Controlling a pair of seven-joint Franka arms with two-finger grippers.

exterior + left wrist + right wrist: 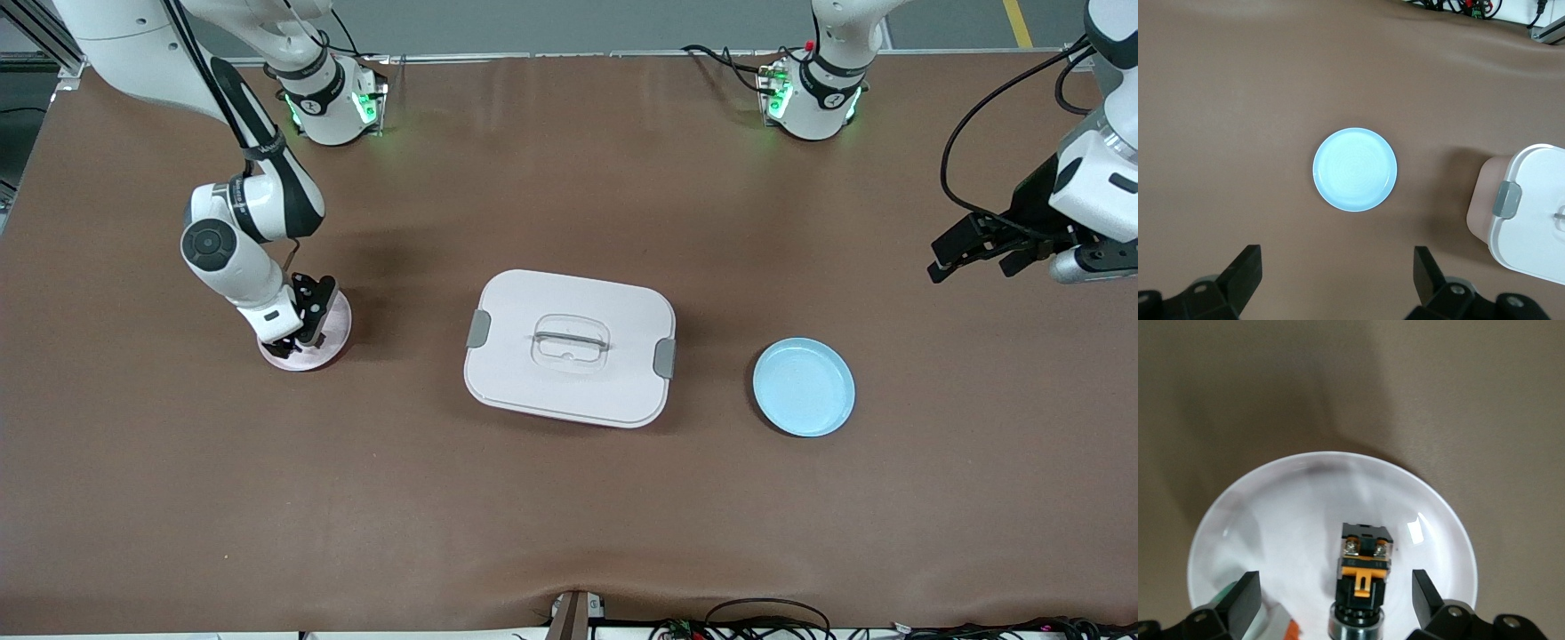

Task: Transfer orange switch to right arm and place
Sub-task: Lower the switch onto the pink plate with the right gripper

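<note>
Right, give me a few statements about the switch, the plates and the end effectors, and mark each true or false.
1. The orange switch sits on the pale plate. True.
2. The right end effector is shut on the switch. False: its fingers stand open on either side of it.
3. The blue plate holds a switch. False: it is bare.
4. The left end effector is open, up in the air. True.
5. The white box has its lid off. False: lid on.
</note>
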